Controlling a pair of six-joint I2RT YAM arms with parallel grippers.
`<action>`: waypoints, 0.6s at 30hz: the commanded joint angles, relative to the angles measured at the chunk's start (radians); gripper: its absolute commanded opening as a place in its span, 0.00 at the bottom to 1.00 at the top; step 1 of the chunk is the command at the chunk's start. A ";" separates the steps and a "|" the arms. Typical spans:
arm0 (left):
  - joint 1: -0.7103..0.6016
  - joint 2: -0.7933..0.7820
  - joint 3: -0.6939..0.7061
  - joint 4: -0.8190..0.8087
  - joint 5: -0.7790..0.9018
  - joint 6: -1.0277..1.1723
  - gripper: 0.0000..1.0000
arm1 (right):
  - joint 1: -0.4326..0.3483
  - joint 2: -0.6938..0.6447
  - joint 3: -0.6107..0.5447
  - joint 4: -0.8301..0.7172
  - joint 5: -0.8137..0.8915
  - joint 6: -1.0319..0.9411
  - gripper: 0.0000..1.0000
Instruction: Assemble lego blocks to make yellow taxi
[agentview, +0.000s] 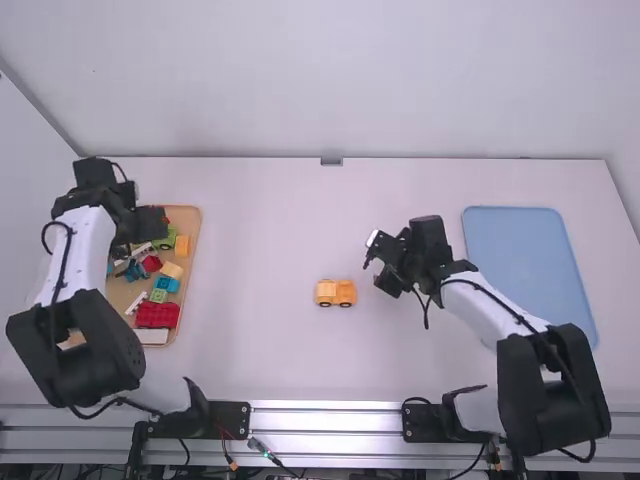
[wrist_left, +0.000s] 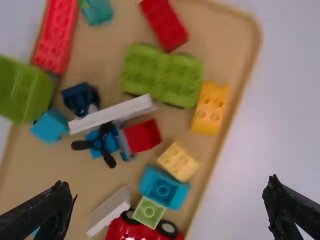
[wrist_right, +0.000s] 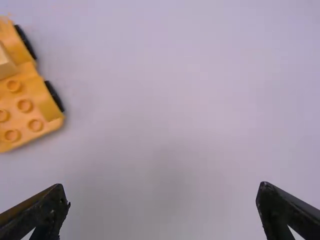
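An orange-yellow wheeled car base (agentview: 335, 293) stands mid-table, a paler yellow block (wrist_right: 4, 65) on top of it. My right gripper (agentview: 376, 264) is beside it on the right, above the table; in its wrist view the gripper (wrist_right: 162, 187) stands open and empty, with the car base (wrist_right: 35, 100) off to one side. Over the tray (agentview: 193, 215) at the left is my left gripper (agentview: 150, 222). Seen from its wrist, this gripper (wrist_left: 169, 185) is open above the loose blocks, among them an orange-yellow brick (wrist_left: 210, 108) and a pale yellow brick (wrist_left: 178, 161).
Also in the tray are a green wheeled base (wrist_left: 162, 75), a red wheeled base (agentview: 157, 315), a red brick (wrist_left: 165, 25), a blue brick (wrist_left: 164, 187) and white pieces (wrist_left: 112, 114). A blue mat (agentview: 530, 265) lies at the right of the table.
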 joint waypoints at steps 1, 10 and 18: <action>0.047 0.064 0.005 -0.008 0.124 0.089 0.99 | -0.002 -0.062 -0.003 -0.004 0.029 0.003 0.99; 0.049 0.193 0.005 0.051 0.132 0.034 0.99 | -0.001 -0.143 -0.003 -0.008 0.031 0.036 0.99; 0.032 0.201 0.005 0.066 0.434 0.039 0.99 | -0.016 -0.142 -0.003 0.013 0.028 0.060 0.99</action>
